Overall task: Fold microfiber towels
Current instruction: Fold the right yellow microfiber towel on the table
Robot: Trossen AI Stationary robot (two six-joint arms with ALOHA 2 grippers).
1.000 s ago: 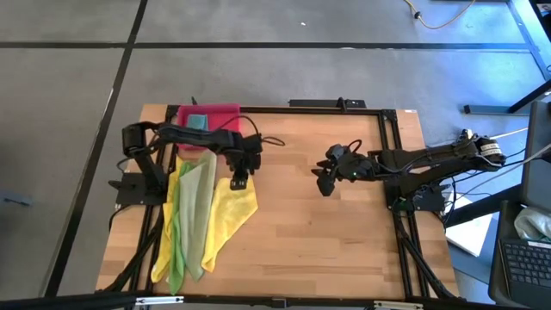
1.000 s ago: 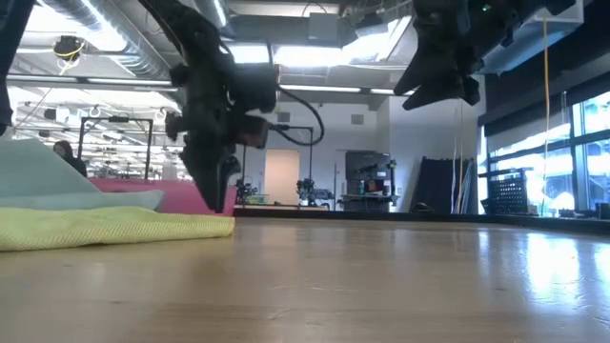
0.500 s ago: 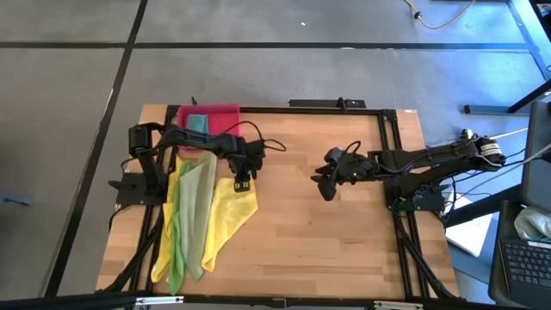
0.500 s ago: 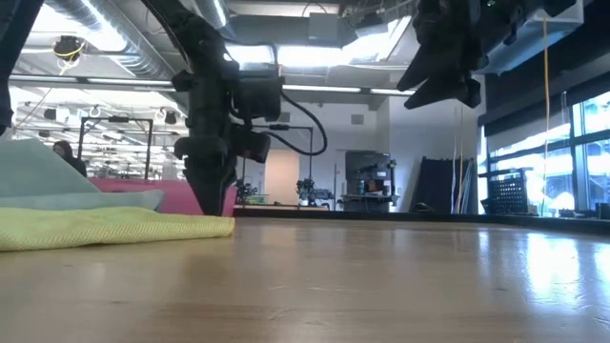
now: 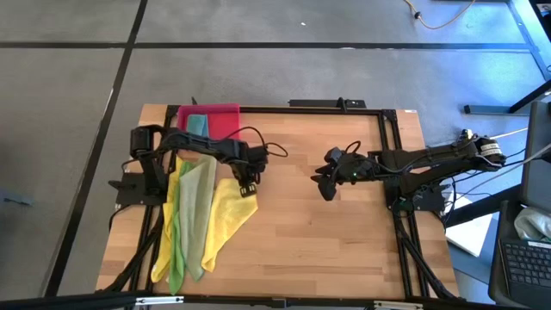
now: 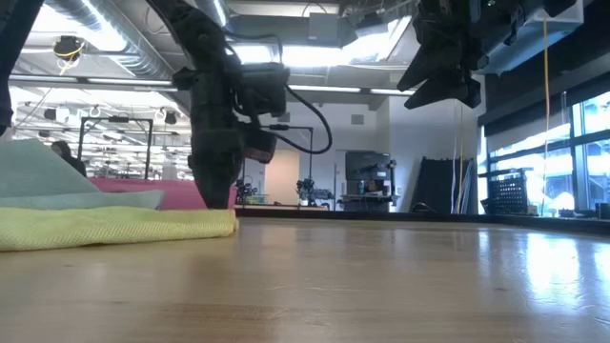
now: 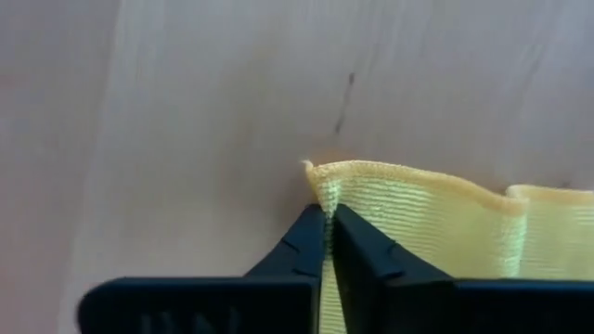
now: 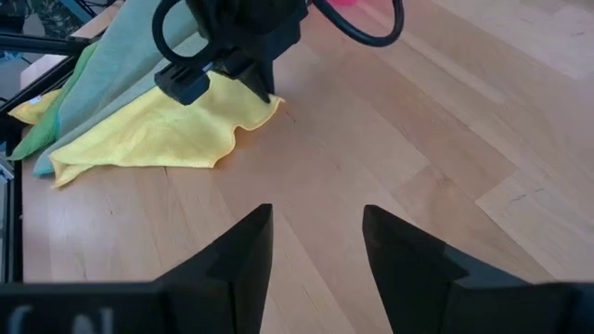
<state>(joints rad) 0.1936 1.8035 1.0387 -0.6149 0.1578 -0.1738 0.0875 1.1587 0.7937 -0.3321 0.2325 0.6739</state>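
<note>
On the left part of the worktop (image 5: 344,241), the microfiber towels (image 5: 194,215) lie in a loose overlapping heap, so their outlines are hard to separate: a pale olive-green towel (image 5: 198,202) covers most of a bright green towel (image 5: 176,250), and of the teal towel (image 5: 197,123) only a patch shows, inside the pink-red tray (image 5: 219,116) at the far edge. From the low view the heap reads as little more than a yellow band with a pale fold above it. The topmost yellow towel (image 5: 228,211) spreads farthest toward the middle, its wavy edge ending at a corner beside bare wood.

Open wood runs from that corner across to the right arm and down to the near edge.

The left gripper (image 5: 247,185) reaches out from its base over the heap and points steeply down onto that corner; its fingers (image 7: 297,246) are pressed together with the yellow towel's hem pinched between them. The right gripper (image 5: 325,185) hangs above the worktop's middle, well apart from the towels, fingers spread with nothing between them.
</note>
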